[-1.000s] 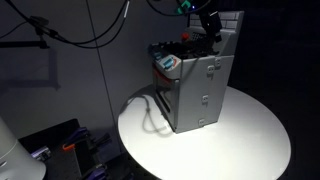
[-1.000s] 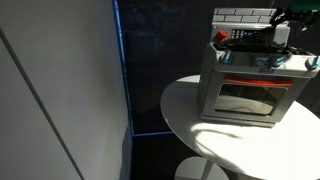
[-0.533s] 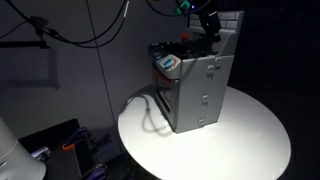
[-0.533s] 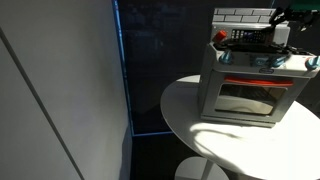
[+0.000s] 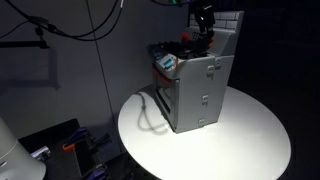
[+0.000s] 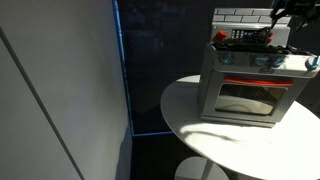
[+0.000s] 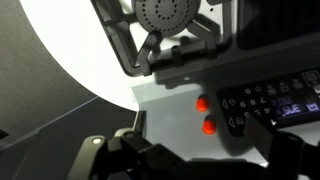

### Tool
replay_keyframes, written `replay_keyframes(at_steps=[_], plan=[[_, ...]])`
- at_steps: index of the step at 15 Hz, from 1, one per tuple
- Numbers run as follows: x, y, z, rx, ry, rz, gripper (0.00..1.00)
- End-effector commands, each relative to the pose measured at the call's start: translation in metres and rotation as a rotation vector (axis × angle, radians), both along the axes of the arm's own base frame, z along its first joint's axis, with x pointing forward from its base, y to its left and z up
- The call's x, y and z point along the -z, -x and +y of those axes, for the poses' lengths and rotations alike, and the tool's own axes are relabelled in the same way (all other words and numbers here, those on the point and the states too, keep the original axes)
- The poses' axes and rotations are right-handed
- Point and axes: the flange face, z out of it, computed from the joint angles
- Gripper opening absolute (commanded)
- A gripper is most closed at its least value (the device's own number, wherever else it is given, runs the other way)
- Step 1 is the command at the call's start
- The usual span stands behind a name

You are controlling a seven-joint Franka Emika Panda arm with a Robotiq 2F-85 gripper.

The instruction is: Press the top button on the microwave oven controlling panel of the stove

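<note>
The small grey toy stove stands on a round white table, with its white tiled backboard behind it. It also shows in an exterior view. My gripper hangs over the stove top near the backboard, and shows at the frame edge in an exterior view. In the wrist view the dark control panel with white marks sits beside two red buttons on a pale grey face. My gripper is open and empty, with its fingers on either side below the buttons and not touching them.
A round burner grate lies on the stove top just beyond the panel. Black burner grates cover the stove top. The oven door faces the table's front. Cables hang in the dark background.
The gripper has risen slightly above the stove top, close to the backboard. The stove has not moved.
</note>
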Motion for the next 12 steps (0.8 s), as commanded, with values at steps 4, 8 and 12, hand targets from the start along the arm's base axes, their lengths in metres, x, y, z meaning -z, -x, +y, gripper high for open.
replay_keyframes(at_steps=[4, 8, 12], plan=[[-0.037, 0.035, 0.013, -0.088, -0.059, 0.120, 1.00], [-0.057, 0.061, 0.025, -0.151, -0.069, 0.204, 1.00], [-0.080, 0.092, 0.039, -0.239, -0.094, 0.277, 1.00]])
